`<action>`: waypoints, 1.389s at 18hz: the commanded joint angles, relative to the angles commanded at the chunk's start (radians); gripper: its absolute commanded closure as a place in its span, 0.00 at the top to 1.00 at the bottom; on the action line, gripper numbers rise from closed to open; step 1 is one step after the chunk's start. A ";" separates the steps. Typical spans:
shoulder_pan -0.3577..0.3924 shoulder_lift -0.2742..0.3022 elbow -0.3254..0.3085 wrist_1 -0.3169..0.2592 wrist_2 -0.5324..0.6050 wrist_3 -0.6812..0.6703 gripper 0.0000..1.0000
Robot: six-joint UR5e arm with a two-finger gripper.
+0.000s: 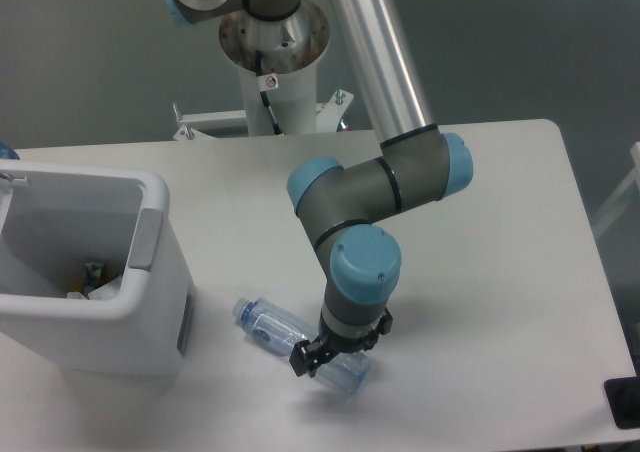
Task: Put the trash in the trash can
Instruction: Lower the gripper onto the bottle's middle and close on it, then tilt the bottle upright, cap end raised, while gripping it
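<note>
The clear bluish water bottle lies on its side on the white table, blue cap pointing left toward the trash can. My gripper points down over the bottle's base end, with its dark fingers either side of the bottle. The wrist hides the fingertips, so I cannot tell whether they press on the bottle. The white trash can with its grey side panel stands at the left, just left of the cap. Small bits lie at its bottom, one whitish; I cannot tell if it is the scrap.
The arm's base column stands at the table's back edge. The arm's elbow and wrist joints hang over the table's middle. The table's front edge runs close below the gripper. A dark object sits at the right edge.
</note>
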 joint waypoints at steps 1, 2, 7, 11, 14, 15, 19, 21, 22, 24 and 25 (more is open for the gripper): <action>0.000 -0.003 0.000 0.000 0.000 -0.002 1.00; 0.000 -0.009 0.000 0.000 0.002 -0.002 1.00; -0.006 -0.055 0.015 0.000 0.044 -0.005 1.00; -0.006 -0.071 0.046 0.000 0.049 -0.015 1.00; -0.006 -0.086 0.066 0.002 0.048 -0.015 0.81; -0.006 -0.093 0.074 0.002 0.048 -0.015 0.74; -0.008 -0.109 0.097 0.002 0.048 -0.015 0.57; -0.008 -0.106 0.097 0.002 0.048 -0.015 0.46; -0.008 -0.103 0.097 0.000 0.046 -0.014 0.44; -0.009 -0.100 0.095 -0.002 0.045 -0.012 0.41; -0.009 -0.097 0.095 -0.002 0.041 -0.012 0.40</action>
